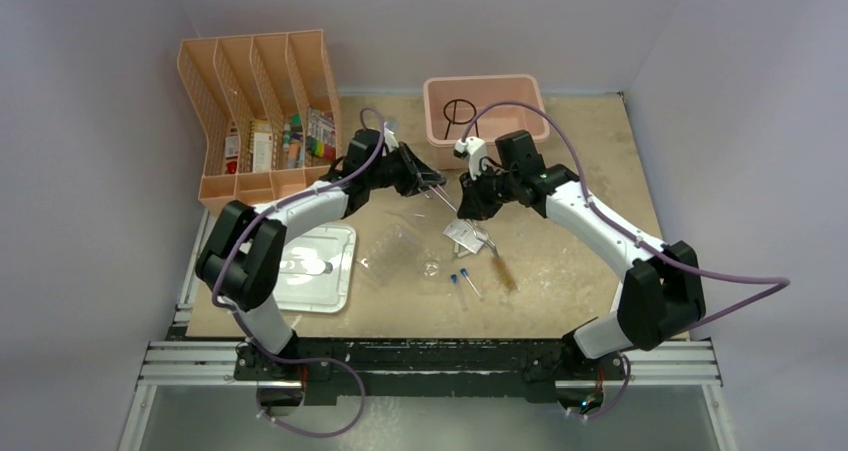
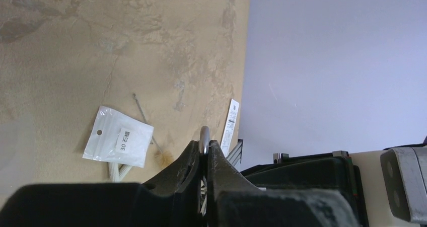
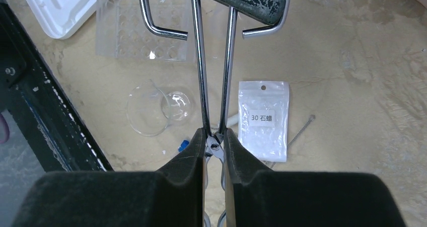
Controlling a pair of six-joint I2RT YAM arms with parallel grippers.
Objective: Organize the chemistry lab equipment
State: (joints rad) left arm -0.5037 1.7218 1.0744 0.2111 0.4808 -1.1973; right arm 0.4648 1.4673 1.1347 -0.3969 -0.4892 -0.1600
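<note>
The right hand [image 3: 214,136] is clamped tight on the metal tongs [image 3: 201,76] at their pivot, whose handle loops, straight ahead of it, are pinched in the closed left hand [image 2: 204,146], while a tiny glass dish [image 3: 179,106] is seen to its left on the tabletop [image 3: 352,61].

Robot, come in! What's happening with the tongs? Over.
Left gripper shut on metal tongs, far end. Right gripper shut at pivot. White packet lies below.
</note>
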